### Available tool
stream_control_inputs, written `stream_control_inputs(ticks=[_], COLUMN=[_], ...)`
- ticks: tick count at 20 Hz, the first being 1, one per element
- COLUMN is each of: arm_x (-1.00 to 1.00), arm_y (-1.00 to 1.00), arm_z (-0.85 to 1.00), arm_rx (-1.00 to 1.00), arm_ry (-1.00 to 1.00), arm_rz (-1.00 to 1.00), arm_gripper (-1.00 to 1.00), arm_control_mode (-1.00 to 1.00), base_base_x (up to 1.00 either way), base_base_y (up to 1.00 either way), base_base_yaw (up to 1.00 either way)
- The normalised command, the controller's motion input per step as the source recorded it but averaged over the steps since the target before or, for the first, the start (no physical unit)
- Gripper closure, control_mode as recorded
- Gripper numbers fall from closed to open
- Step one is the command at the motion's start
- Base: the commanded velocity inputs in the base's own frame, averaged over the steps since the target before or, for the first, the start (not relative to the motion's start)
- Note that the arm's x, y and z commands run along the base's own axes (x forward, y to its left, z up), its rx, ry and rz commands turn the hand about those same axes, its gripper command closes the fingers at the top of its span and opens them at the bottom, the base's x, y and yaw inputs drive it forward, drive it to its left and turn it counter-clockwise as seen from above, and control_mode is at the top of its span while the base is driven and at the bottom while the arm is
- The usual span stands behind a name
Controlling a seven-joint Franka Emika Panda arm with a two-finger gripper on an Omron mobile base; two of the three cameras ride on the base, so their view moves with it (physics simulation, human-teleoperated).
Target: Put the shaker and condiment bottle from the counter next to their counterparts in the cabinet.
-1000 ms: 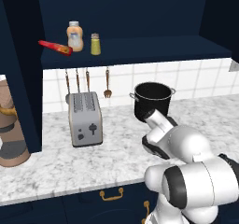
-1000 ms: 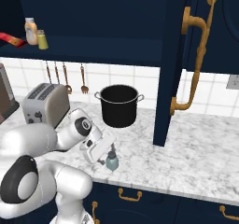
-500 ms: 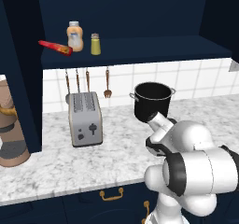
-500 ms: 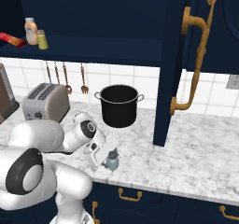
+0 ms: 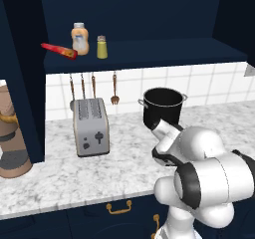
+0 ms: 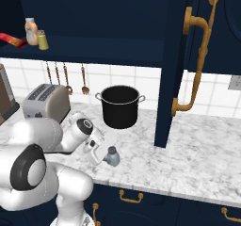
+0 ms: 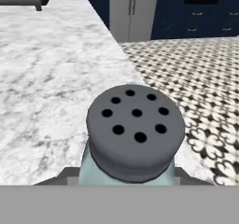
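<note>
Grey-capped, the shaker [image 6: 112, 156] is just off the counter near its front edge, held between the gripper's fingers. Best keep a snug hold and go on lifting straight up.

The marbled table [image 6: 197, 154] carried a toaster [image 5: 91, 127], a black pot [image 6: 120, 106] and the grey-blue shaker [image 6: 112, 156]. The cabinet [image 5: 149, 54] shelf bore a red packet [image 5: 58, 50], orange bottle [image 5: 79, 38] and yellow-green shaker [image 5: 101, 47].
</note>
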Motion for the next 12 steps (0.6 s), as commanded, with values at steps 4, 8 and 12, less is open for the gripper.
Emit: stream_control_inputs(ticks=[4,8,12], arm_x=[-0.21,-0.36,-0.38], arm_y=[0.00,0.00,0.00], arm_z=[0.51,0.52,0.43], arm_rx=[-0.04,-0.01,0.00], arm_ry=[0.00,0.00,0.00], arm_rz=[0.28,0.30,0.28], arm_gripper=[1.00,1.00,1.00], arm_control_mode=[-1.00,-1.00,-1.00], base_base_x=[0.00,0.00,0.00], base_base_y=[0.00,0.00,0.00], base_base_yaw=[0.00,0.00,0.00])
